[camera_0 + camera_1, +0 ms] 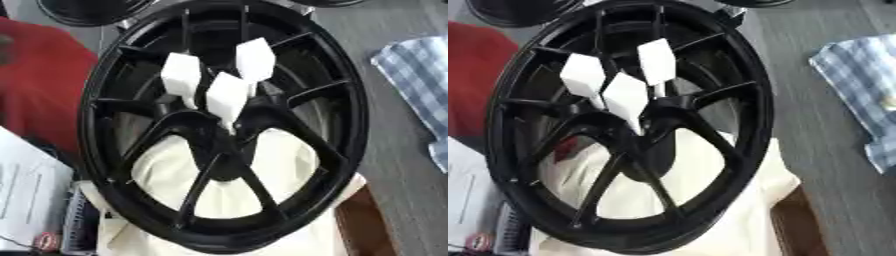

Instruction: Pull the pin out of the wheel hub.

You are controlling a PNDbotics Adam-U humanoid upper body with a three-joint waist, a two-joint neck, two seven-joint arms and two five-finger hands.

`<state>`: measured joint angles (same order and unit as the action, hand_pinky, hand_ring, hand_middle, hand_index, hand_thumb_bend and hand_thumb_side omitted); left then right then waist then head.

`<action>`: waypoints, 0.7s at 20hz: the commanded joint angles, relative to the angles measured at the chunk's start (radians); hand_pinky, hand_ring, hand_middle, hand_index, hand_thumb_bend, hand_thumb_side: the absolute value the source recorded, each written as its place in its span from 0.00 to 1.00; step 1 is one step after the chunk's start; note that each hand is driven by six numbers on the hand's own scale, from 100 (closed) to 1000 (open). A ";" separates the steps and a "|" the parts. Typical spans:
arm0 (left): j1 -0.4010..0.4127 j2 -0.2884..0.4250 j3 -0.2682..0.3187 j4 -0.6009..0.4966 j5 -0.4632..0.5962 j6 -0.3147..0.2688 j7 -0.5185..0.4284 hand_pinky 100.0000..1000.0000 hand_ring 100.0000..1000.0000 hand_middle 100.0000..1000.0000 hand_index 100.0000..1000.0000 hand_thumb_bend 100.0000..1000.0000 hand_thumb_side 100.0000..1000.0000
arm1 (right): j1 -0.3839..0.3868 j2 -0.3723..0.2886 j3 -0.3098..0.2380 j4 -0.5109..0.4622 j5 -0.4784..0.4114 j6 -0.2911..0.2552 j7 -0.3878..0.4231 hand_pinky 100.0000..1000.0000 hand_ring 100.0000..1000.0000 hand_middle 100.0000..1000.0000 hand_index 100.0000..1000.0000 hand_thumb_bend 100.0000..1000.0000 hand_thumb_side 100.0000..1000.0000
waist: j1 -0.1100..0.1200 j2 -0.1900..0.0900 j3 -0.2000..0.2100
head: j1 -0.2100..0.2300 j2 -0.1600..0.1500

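Since neither hand shows in either view, finger state cannot be told. Three white pins (229, 95) stand in hub at frame centre, heads up, free to pull. Black wheel (350, 125) rests on cream cloth (289, 160), likely padding. Right eye view shows red patch through lower-left spokes; left eye view does not.
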<state>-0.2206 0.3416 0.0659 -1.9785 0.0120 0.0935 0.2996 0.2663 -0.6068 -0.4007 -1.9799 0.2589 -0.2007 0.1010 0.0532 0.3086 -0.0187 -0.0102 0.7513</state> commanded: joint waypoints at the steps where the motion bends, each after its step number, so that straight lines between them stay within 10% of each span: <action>1: -0.002 0.014 0.013 -0.021 0.002 0.011 0.003 0.77 0.75 0.56 0.72 0.00 0.59 | 0.008 0.014 -0.021 -0.020 0.006 0.009 0.016 0.98 1.00 1.00 0.98 0.00 0.64 | -0.006 -0.026 -0.002 | 0.002 0.006; 4: -0.003 0.015 0.012 -0.021 0.001 0.012 0.004 0.77 0.75 0.56 0.72 0.00 0.59 | 0.006 0.025 -0.022 -0.020 -0.032 0.012 0.010 0.99 1.00 1.00 0.99 0.00 0.79 | -0.007 -0.030 -0.002 | -0.001 0.005; 10: -0.007 0.015 0.009 -0.021 0.002 0.010 0.001 0.77 0.75 0.56 0.72 0.00 0.59 | -0.035 -0.002 0.016 -0.020 -0.234 -0.051 -0.093 0.94 0.96 0.88 0.77 0.00 0.37 | -0.013 -0.034 0.004 | -0.009 0.002; 14: -0.013 0.015 0.005 -0.021 0.005 0.007 -0.001 0.77 0.74 0.56 0.72 0.00 0.59 | -0.101 -0.063 0.077 -0.020 -0.407 -0.088 -0.103 0.94 0.94 0.85 0.75 0.00 0.33 | -0.018 -0.038 0.013 | -0.017 0.001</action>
<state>-0.2218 0.3414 0.0655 -1.9785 0.0136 0.1030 0.3016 0.1708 -0.6205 -0.3322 -1.9800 -0.0942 -0.2755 0.0027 0.0393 0.2913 -0.0059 -0.0228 0.7546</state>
